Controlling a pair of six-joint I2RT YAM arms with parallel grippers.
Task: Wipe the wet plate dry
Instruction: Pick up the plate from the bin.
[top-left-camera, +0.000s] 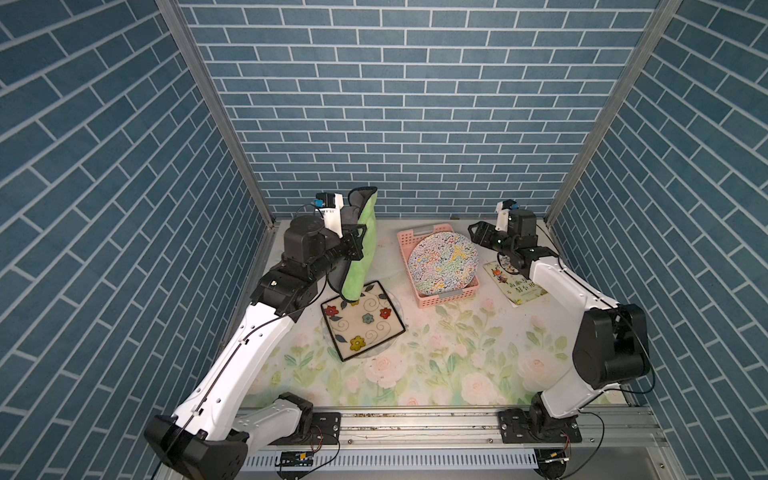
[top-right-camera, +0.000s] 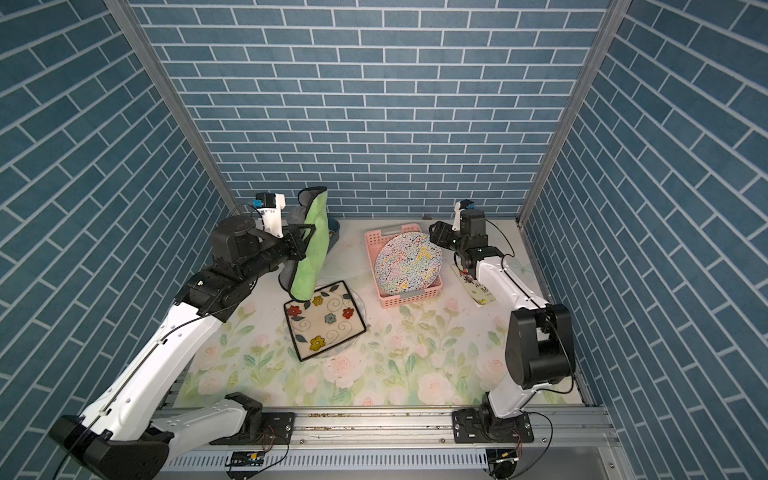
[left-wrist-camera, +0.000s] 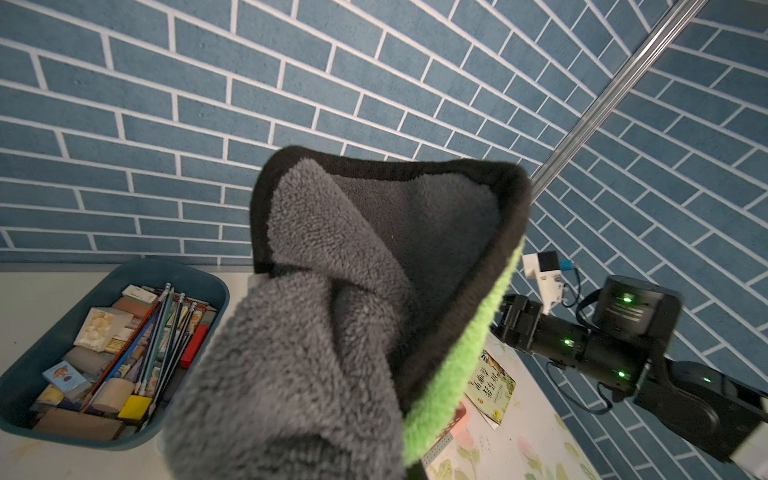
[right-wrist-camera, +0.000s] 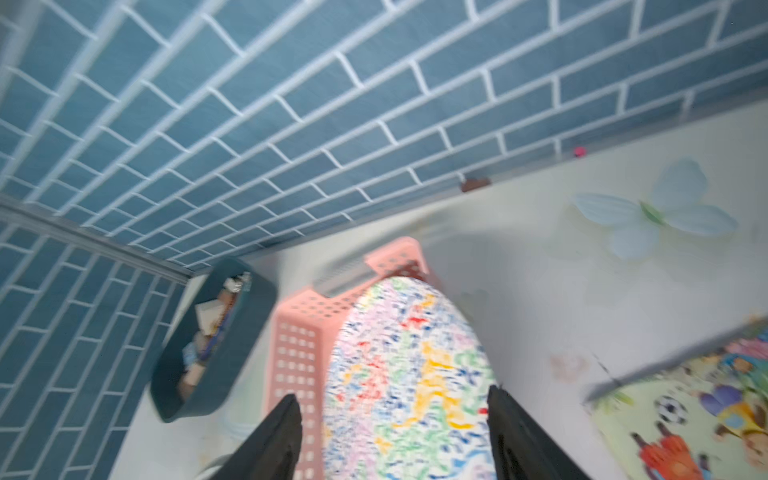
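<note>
A round plate (top-left-camera: 442, 262) (top-right-camera: 407, 264) with a multi-coloured squiggle pattern lies tilted in a pink basket (top-left-camera: 405, 245) (top-right-camera: 374, 241). My right gripper (top-left-camera: 474, 236) (top-right-camera: 434, 235) (right-wrist-camera: 390, 399) stands open just off its far right rim, and the right wrist view shows the plate (right-wrist-camera: 407, 374) between the spread jaws, untouched. A square plate (top-left-camera: 361, 320) (top-right-camera: 324, 320) with painted flowers lies flat on the table. My left gripper (top-left-camera: 358, 245) (top-right-camera: 304, 242) is shut on a green-and-grey cloth (top-left-camera: 365, 224) (top-right-camera: 313, 249) (left-wrist-camera: 332, 332). The cloth hangs upright above the square plate's far corner and hides the jaws in the left wrist view.
A dark blue bin (left-wrist-camera: 199, 282) (right-wrist-camera: 232, 353) of pencils and blocks sits at the back left behind the cloth. A picture book (top-left-camera: 515, 286) (top-right-camera: 478, 291) (right-wrist-camera: 685, 415) lies right of the basket, under the right arm. Blue brick walls close in three sides.
</note>
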